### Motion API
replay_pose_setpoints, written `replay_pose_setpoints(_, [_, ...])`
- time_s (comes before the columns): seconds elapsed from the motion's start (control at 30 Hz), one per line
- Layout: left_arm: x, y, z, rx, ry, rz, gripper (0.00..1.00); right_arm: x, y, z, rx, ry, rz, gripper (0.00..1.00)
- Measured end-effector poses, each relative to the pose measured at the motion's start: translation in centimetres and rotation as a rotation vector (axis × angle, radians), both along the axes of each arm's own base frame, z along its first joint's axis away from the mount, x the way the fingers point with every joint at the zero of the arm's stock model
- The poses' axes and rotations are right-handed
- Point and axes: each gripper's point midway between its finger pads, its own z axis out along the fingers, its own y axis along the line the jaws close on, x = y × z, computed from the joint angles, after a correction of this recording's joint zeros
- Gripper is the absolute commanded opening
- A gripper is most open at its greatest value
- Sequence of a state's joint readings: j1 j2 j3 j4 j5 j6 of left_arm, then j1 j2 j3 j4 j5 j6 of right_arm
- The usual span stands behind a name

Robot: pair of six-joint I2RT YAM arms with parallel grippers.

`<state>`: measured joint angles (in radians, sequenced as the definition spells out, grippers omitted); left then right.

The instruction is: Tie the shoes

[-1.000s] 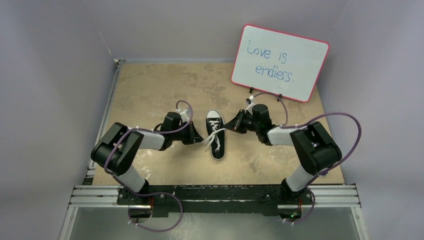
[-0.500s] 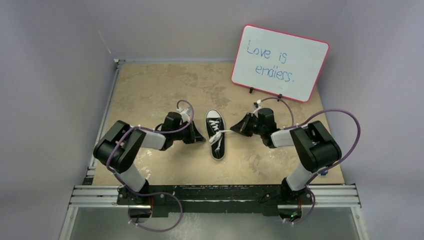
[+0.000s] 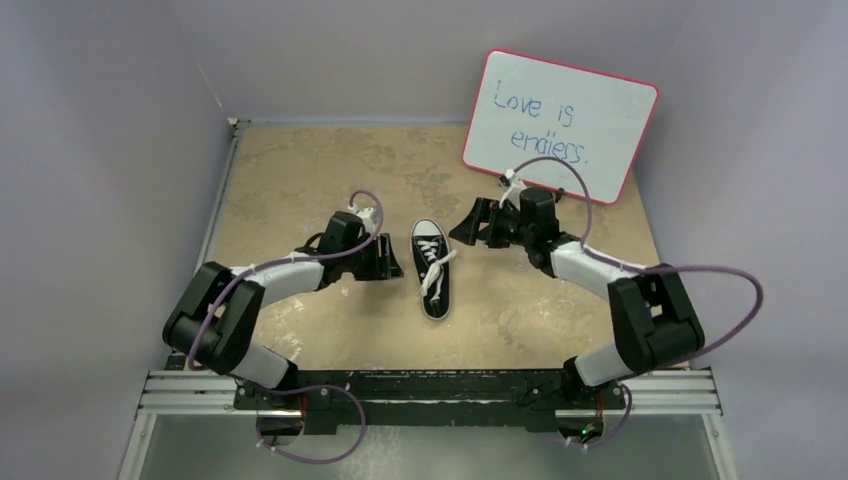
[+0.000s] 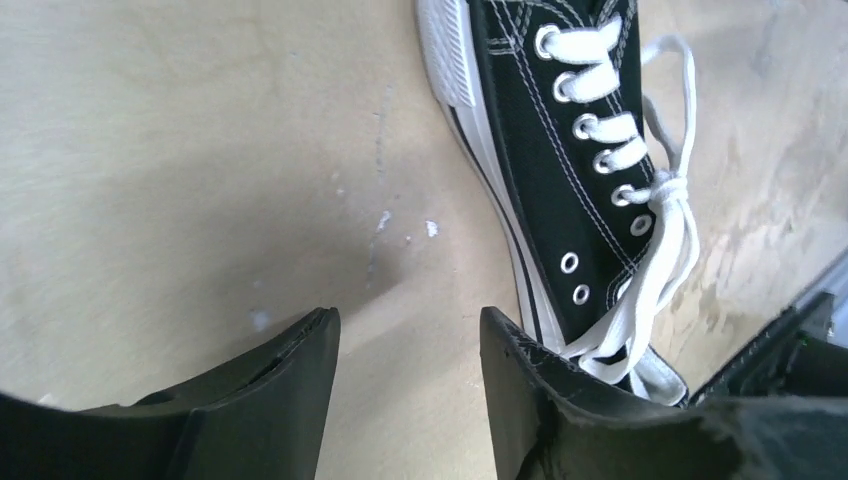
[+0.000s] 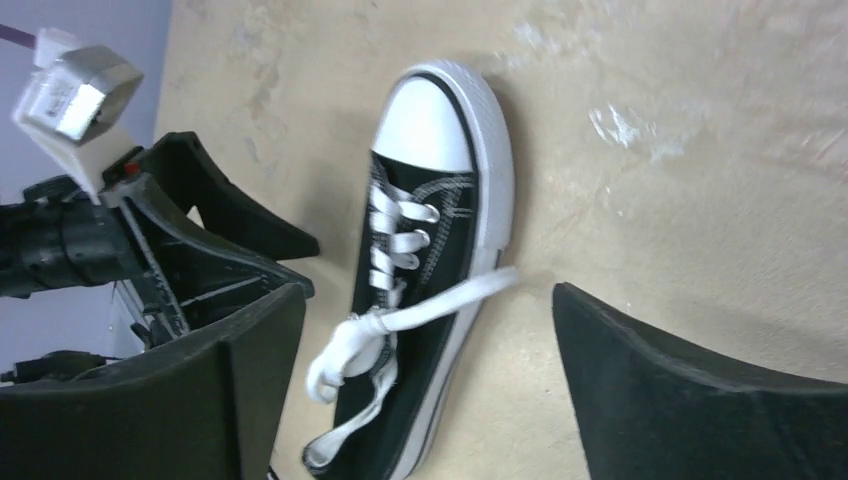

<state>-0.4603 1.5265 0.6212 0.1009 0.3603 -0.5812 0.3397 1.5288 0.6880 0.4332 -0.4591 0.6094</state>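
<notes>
Right end effector [image 3: 462, 225] backed off sneaker [image 3: 432, 272], bare gap between

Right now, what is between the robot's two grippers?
The black shoe lies between the left gripper and the right gripper. The top view shows this best.

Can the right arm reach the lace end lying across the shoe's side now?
Probably yes. The right gripper is open, close beside the shoe, and the lace end lies loose over the sole edge on that side. Nothing stands between them; the left gripper is on the far side.
</notes>
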Motion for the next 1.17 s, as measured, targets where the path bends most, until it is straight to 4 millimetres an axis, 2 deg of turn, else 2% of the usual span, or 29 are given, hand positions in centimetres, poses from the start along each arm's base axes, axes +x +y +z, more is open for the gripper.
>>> replay_pose_setpoints(0.1, [0.4, 1.3, 1.3, 0.083, -0.027, 0.02, 0.6, 0.4, -0.7, 3.1, -0.073, -0.089, 0.028, 0.99])
replay_pose_setpoints(0.2, [1.4, 2.6, 4.2, 0.148, -0.095, 0.054, 0.6, 0.4, -1.9, 4.9, -0.155, -0.142, 0.017, 0.99])
replay_pose_setpoints(0.3, [3.2, 3.5, 9.0, 0.169, -0.218, 0.115, 0.6, -0.5, -3.8, 5.4, -0.244, -0.131, -0.022, 0.99])
replay_pose_setpoints(0.37, [4.3, 4.2, 12.9, 0.173, -0.306, 0.166, 0.6, -1.2, -5.4, 5.7, -0.316, -0.096, -0.069, 0.99])
replay_pose_setpoints(0.43, [5.3, 4.9, 17.1, 0.169, -0.396, 0.216, 0.61, -1.6, -6.7, 7.0, -0.373, -0.081, -0.108, 0.99])
replay_pose_setpoints(0.5, [6.0, 5.7, 22.0, 0.159, -0.494, 0.271, 0.62, -1.7, -8.0, 10.0, -0.421, -0.104, -0.15, 0.99])
replay_pose_setpoints(0.63, [6.3, 7.9, 31.6, 0.137, -0.688, 0.38, 0.66, -2.3, -10.3, 19.1, -0.434, -0.285, -0.255, 0.99])
replay_pose_setpoints(0.77, [5.2, 10.4, 40.5, 0.114, -0.864, 0.478, 0.68, -4.5, -14.5, 28.5, -0.42, -0.476, -0.472, 0.99])
replay_pose_setpoints(0.8, [4.7, 11.1, 42.9, 0.107, -0.91, 0.505, 0.68, -5.4, -15.9, 31.0, -0.41, -0.527, -0.548, 0.99])
replay_pose_setpoints(0.87, [3.2, 12.7, 46.7, 0.091, -0.992, 0.559, 0.68, -7.5, -18.5, 34.6, -0.386, -0.61, -0.673, 0.99])
replay_pose_setpoints(0.93, [1.4, 14.4, 49.4, 0.076, -1.056, 0.61, 0.68, -9.8, -20.4, 37.2, -0.36, -0.681, -0.755, 0.99])
replay_pose_setpoints(1.03, [-1.0, 16.6, 51.7, 0.072, -1.121, 0.668, 0.68, -12.9, -22.5, 40.4, -0.317, -0.767, -0.837, 0.99])
replay_pose_setpoints(1.1, [-2.3, 17.7, 53.1, 0.064, -1.153, 0.701, 0.68, -14.2, -23.6, 42.1, -0.291, -0.798, -0.897, 0.99])
replay_pose_setpoints(1.17, [-3.0, 18.4, 54.0, 0.064, -1.175, 0.724, 0.67, -14.7, -24.5, 42.8, -0.287, -0.802, -0.948, 0.99])
